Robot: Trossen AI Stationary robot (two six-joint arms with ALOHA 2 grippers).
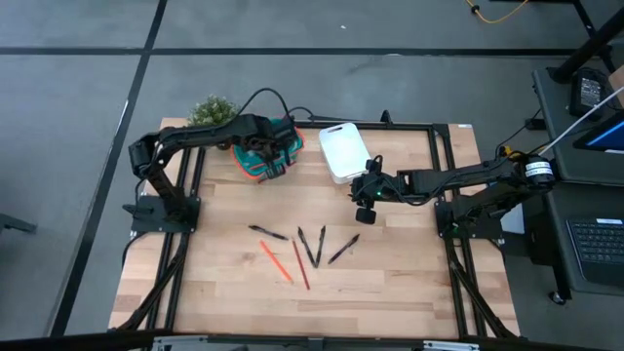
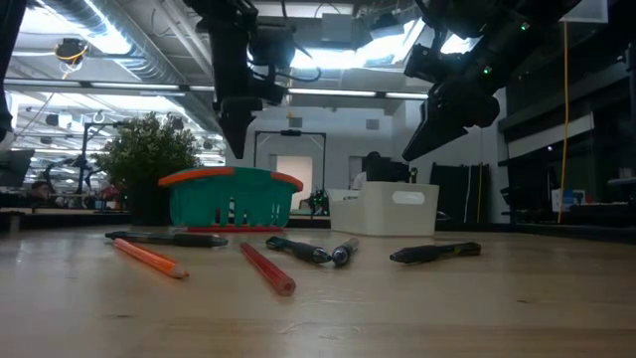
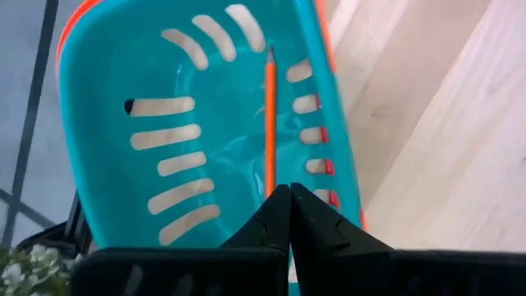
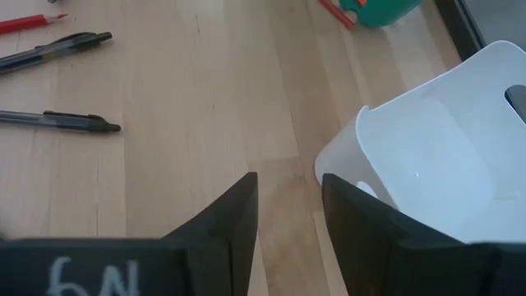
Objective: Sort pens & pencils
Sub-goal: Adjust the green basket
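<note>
Jaws of left gripper (image 3: 288, 215) pressed together, nothing pinched, poised over teal basket (image 1: 255, 159) at far side of counter (image 1: 390, 283). Jaws of right gripper (image 4: 288, 215) spread, empty, hanging over bare wood just beside white bin (image 1: 342, 149).

One orange pencil (image 3: 269, 123) lying inside basket, along its slotted floor, tip pointing away from left jaws.

Remaining items loose on counter, mid-near area, well apart from both grippers, except a second red pencil right against basket:
- two pencils (image 1: 288, 263), orange one and red one, side by side, slanted.
- four black pens (image 1: 314, 244): one (image 1: 267, 232) lying apart toward left arm's side, two forming a narrow V, one (image 1: 343, 249) slanted on right arm's side.

Low view: orange pencil (image 2: 149, 258) and red pencil (image 2: 267, 268) nearest camera, pens behind, basket and bin farther back. Small potted plant (image 1: 212, 110) beyond basket at counter's far corner. White bin: contents not discernible.
</note>
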